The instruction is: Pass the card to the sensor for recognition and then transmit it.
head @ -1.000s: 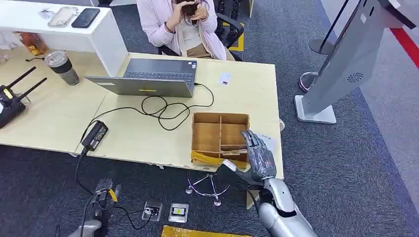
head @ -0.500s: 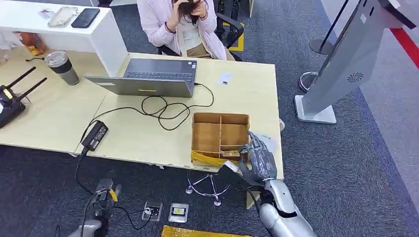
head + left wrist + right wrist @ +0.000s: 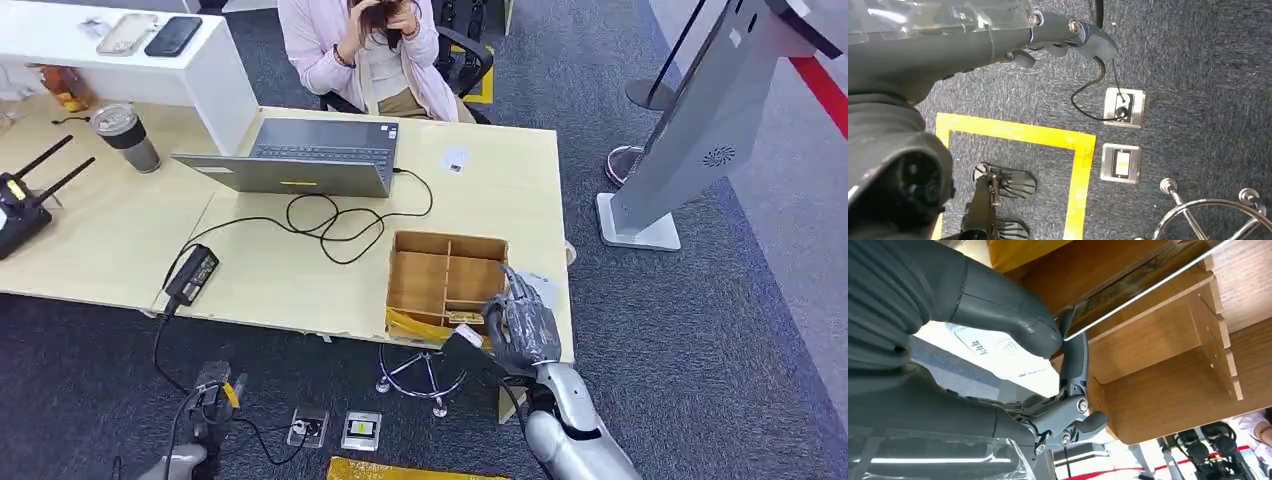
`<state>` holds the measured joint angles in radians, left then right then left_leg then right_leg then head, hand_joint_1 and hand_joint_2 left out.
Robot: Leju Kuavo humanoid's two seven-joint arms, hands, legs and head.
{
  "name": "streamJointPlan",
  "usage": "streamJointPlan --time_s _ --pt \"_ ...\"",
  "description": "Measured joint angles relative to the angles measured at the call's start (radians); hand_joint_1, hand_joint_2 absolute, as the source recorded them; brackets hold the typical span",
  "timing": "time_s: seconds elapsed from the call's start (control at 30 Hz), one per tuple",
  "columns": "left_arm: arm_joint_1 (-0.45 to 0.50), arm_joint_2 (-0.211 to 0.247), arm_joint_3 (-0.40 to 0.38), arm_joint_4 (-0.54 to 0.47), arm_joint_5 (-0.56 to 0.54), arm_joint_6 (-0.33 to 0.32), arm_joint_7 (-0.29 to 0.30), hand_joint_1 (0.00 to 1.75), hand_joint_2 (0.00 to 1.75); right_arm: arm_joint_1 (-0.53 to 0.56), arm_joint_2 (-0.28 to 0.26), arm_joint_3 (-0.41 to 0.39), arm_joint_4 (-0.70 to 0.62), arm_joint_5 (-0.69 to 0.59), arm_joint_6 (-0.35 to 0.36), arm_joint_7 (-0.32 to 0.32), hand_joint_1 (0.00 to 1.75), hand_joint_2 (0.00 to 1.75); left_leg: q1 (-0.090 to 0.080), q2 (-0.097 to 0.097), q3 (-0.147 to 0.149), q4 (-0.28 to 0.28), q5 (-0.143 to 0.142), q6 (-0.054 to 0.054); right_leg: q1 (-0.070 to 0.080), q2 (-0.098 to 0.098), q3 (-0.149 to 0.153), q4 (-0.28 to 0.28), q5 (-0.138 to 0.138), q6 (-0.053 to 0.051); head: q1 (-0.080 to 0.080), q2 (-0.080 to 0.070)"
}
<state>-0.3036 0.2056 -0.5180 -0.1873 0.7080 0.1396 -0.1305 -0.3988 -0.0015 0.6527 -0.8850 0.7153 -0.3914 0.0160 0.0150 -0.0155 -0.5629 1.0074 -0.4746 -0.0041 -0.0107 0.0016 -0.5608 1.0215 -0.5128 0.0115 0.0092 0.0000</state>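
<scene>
Change: your right hand (image 3: 522, 328) has curled in over the last second | Fingers: thumb and finger now pinch the card (image 3: 1143, 287) | Card: in the wooden box's (image 3: 420, 275) near right compartment | Meaning: grasp looks made; lift next.

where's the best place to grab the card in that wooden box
Its exposed end: the card lies in the wooden box compartment nearest the table's front edge. Pinch its thin faces from the robot's side, as the right hand appears to be doing.
</scene>
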Motion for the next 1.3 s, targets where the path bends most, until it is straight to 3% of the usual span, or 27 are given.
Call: streamJointPlan --time_s 0.13,0.17,0.4,1.3 --pt "0.0 0.0 0.0 0.0 -0.001 0.0 0.0 0.0 0.0 0.0 0.0 0.0 0.0 -0.005 -0.001 -0.006 1.75 1.75 0.0 0.0 0.0 0.0 0.0 0.0 0.0 0.0 0.0 0.0 0.0 0.0 0.0 0.0" --pt "0.0 0.0 0.0 0.0 -0.001 -0.001 0.0 0.0 0.0 -0.001 0.0 0.0 0.0 -0.006 -0.005 -0.006 0.0 1.75 0.0 0.0 0.0 0.0 0.0 0.0 0.0 0.0 0.0 0.0 0.0 0.0 0.0 0.0" --pt "0.0 0.0 0.002 0.0 -0.004 -0.002 0.0 0.0 0.0 -0.003 0.011 0.0 0.0 0.02 -0.034 0.018 0.0 1.75 0.0 0.0 0.0 0.0 0.0 0.0 0.0 0.0 0.0 0.0 0.0 0.0 0.0 0.0" --pt "0.001 0.0 0.025 0.0 -0.02 -0.005 0.003 0.0 0.0 -0.007 0.002 -0.003 -0.025 -0.005 0.034 0.024 0.0 1.75 0.0 0.0 0.0 0.0 0.0 0.0 0.0 0.0 0.0 0.0 0.0 0.0 0.0 0.0"
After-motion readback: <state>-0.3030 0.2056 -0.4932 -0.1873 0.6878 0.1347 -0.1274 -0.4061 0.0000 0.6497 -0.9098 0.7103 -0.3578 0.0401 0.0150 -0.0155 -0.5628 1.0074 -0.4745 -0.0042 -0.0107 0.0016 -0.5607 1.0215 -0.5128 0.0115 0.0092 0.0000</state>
